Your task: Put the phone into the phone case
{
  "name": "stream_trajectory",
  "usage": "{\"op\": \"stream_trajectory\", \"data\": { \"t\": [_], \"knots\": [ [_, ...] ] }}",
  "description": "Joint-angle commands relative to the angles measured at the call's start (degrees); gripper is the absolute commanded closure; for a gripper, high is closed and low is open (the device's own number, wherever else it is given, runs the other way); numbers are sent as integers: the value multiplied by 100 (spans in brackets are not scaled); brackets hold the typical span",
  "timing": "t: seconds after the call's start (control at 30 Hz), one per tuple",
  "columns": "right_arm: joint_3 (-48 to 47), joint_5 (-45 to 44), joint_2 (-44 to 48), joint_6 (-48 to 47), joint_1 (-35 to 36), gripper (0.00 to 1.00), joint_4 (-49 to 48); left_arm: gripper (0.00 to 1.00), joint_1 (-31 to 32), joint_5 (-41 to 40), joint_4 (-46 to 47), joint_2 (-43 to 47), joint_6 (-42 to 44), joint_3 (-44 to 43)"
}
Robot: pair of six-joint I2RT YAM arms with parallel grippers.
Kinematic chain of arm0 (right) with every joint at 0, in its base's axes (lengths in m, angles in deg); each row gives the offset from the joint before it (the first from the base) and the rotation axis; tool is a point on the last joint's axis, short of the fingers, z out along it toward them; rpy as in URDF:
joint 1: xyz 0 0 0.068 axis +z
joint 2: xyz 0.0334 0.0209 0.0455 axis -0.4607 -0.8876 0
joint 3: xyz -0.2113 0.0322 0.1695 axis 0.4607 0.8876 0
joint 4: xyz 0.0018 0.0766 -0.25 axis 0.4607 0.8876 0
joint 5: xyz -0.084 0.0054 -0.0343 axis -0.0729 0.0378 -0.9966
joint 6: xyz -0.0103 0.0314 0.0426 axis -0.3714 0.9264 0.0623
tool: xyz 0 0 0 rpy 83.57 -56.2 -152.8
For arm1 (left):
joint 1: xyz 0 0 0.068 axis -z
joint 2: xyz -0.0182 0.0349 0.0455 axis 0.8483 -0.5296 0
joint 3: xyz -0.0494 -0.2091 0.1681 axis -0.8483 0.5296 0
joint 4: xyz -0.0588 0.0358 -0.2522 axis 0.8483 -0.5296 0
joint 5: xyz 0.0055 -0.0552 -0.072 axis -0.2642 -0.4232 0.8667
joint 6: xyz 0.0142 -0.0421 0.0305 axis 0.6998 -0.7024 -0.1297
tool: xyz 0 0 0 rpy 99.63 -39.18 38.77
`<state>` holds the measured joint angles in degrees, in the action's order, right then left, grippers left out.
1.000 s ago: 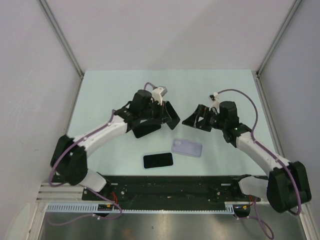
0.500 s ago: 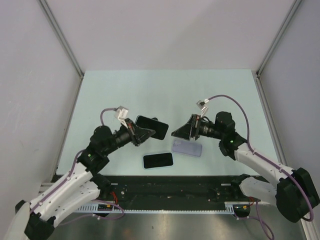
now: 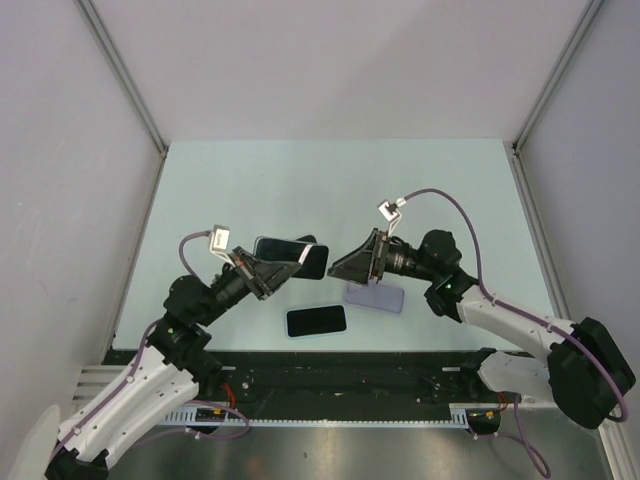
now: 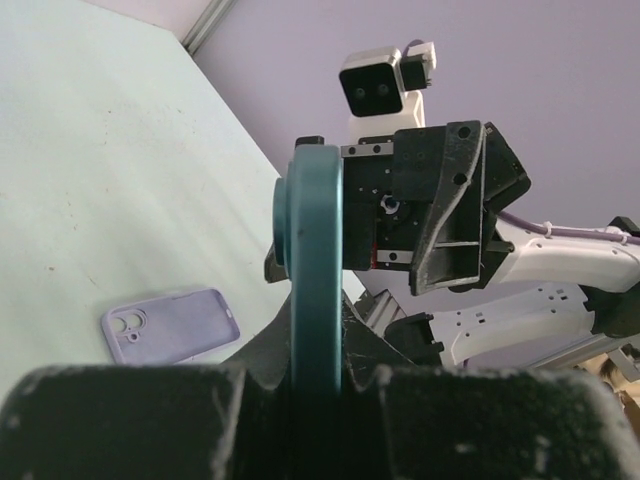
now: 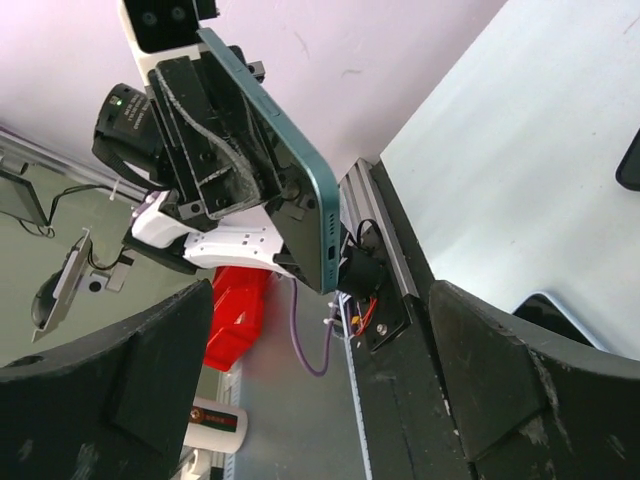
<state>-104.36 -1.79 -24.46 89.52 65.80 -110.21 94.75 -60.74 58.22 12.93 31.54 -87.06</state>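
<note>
Your left gripper [image 4: 315, 405] is clamped on a teal phone [image 4: 315, 280] and holds it in the air above the table, edge-on to its own wrist camera. Your right gripper [image 3: 352, 266] faces that phone from just beside it. Its fingers [image 5: 150, 380] are spread wide and grip nothing.

Below the two grippers, the purple phone case [image 3: 373, 296] lies flat on the pale green table [image 3: 300, 180]. A second phone [image 3: 316, 321] lies screen up, just beside the case's near left corner. You cannot tell from above whether the two touch.

Plain pale walls [image 3: 330, 70] close the table in on three sides, with slanting metal posts [image 3: 120, 70] at the back corners. A black rail [image 3: 340, 375] runs along the near edge, where both arm bases sit.
</note>
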Motion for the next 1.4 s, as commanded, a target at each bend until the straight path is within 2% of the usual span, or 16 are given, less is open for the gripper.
{"op": "stream_trajectory", "data": {
  "t": [0.0,0.17,0.27,0.3,0.37,0.4,0.5,0.6,0.7,0.73,0.8,0.83,0.9,0.93,1.03,1.37],
  "knots": [
    [-86,-16,-406,387,56,11,-1034,100,18,241,655,-160,-215,-175],
    [-332,81,-801,563,223,22,-1212,100,18,408,691,-327,-180,-220],
    [-447,63,-959,615,311,33,-1360,100,18,426,708,-354,-189,-202],
    [-490,63,-1004,668,355,49,-1413,100,27,417,717,-354,-198,-202],
    [-508,107,-1144,817,364,69,-1641,100,18,417,726,-371,-198,-184],
    [-508,133,-1188,870,364,86,-1712,100,18,435,726,-380,-198,-184],
    [-508,160,-1276,976,364,100,-1897,100,18,505,735,-424,-189,-176],
    [-517,178,-1286,959,364,100,-1932,96,18,532,735,-441,-145,-150],
    [-526,222,-1224,897,347,100,-1836,82,18,523,735,-398,-40,-132],
    [-535,230,-1172,871,329,100,-1714,67,18,505,735,-380,-14,-123],
    [-544,222,-1101,774,303,100,-1546,51,18,505,726,-371,109,-132],
    [-552,222,-996,652,285,100,-1328,35,18,523,726,-380,162,-123],
    [-552,213,-899,537,171,100,-1107,23,18,531,726,-406,285,-141],
    [-552,213,-855,467,119,100,-993,13,10,540,717,-459,346,-149],
    [-561,309,-653,405,-145,100,-484,0,1,532,621,-564,610,-202],
    [-579,696,6,-8,-1384,100,1265,0,-52,110,-925,-1188,1918,-1010]
  ]
}}
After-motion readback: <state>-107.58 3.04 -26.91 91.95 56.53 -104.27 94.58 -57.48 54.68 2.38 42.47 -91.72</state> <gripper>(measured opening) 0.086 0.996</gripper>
